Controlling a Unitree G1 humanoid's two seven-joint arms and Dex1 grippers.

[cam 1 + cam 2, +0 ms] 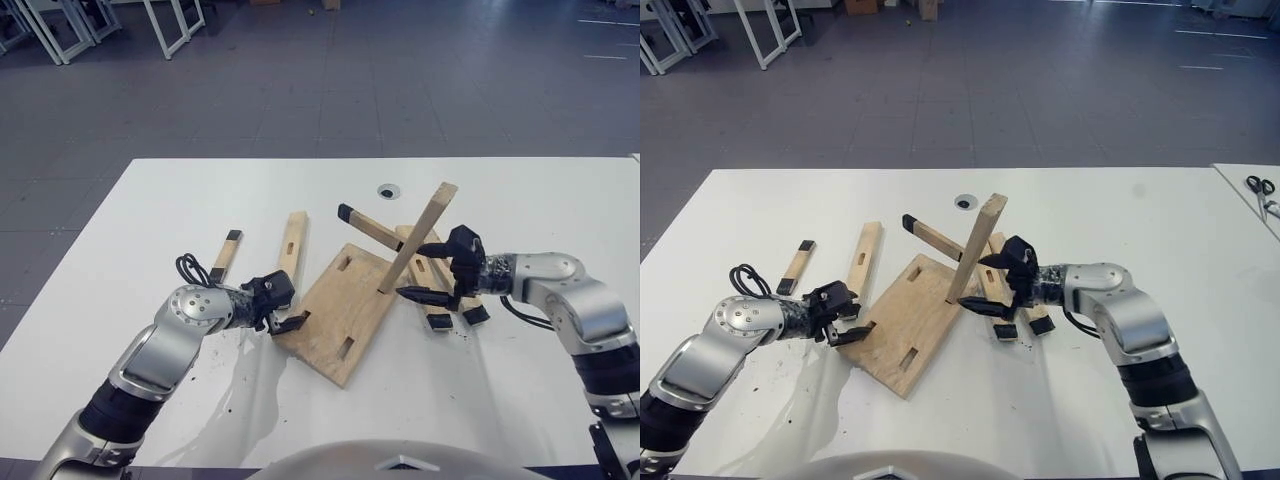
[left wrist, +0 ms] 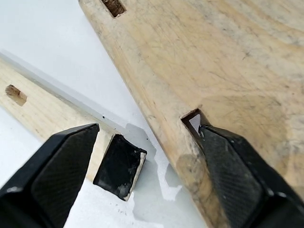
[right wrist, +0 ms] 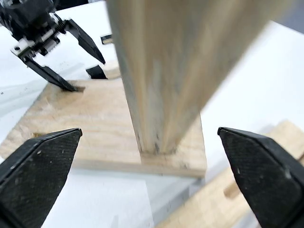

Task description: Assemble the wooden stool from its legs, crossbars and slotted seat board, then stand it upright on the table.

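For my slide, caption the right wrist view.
Open right fingers flank a leg standing tilted on the seat board; left fingers touch its far slot.

Round grommet point(image 1: 387, 190), grey tiled floor point(image 1: 300, 80) — scissors point(image 1: 1260, 185) on neighbouring table point(image 1: 1238, 178).

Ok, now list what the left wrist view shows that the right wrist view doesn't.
Left wrist view, not the right: the peg hole in the black-capped piece lying beside the seat board.
Right wrist view, not the left: the leg rising from the board at a lean, between the open fingers of the right gripper, plus loose wooden pieces nearby.
Both: the seat board, the white table, and the left gripper, open, one finger at the board's corner slot.
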